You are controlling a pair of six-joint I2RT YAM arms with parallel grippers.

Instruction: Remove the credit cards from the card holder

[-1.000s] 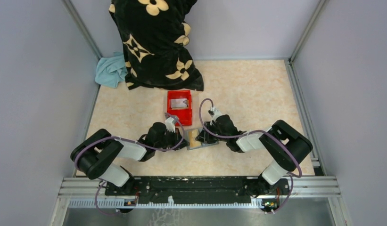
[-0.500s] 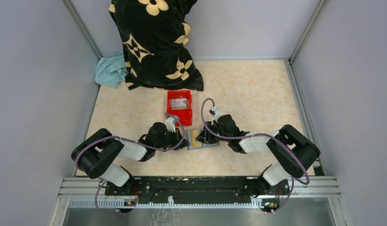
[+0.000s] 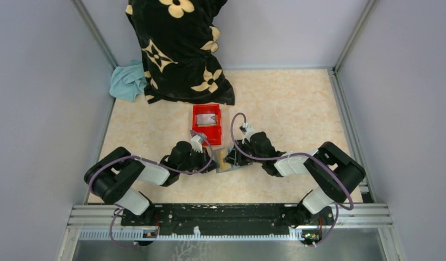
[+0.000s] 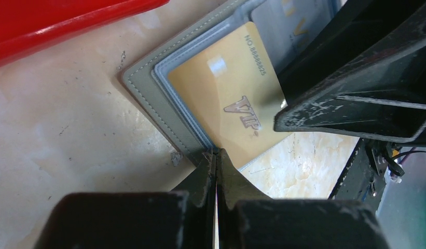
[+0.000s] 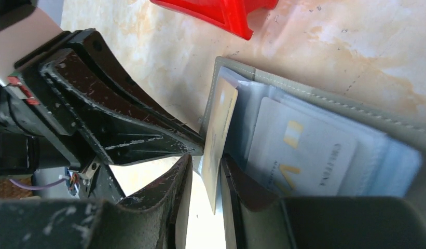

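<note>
The grey card holder lies open on the table just in front of the red bin. In the left wrist view my left gripper is shut on the holder's near edge. A tan-gold card sticks partly out of a pocket past the holder's edge. In the right wrist view my right gripper straddles that gold card, slightly open, with a gap on one side. A silver-grey card sits in another pocket of the holder. Another silver card lies in the bin.
A black cloth with cream flowers hangs at the back left, with a teal cloth beside it. Grey walls close in the table on three sides. The two grippers' fingers are almost touching over the holder.
My right arm has shifted a little, and the holder's left edge with the gold card has moved slightly left. The left arm has barely moved.
</note>
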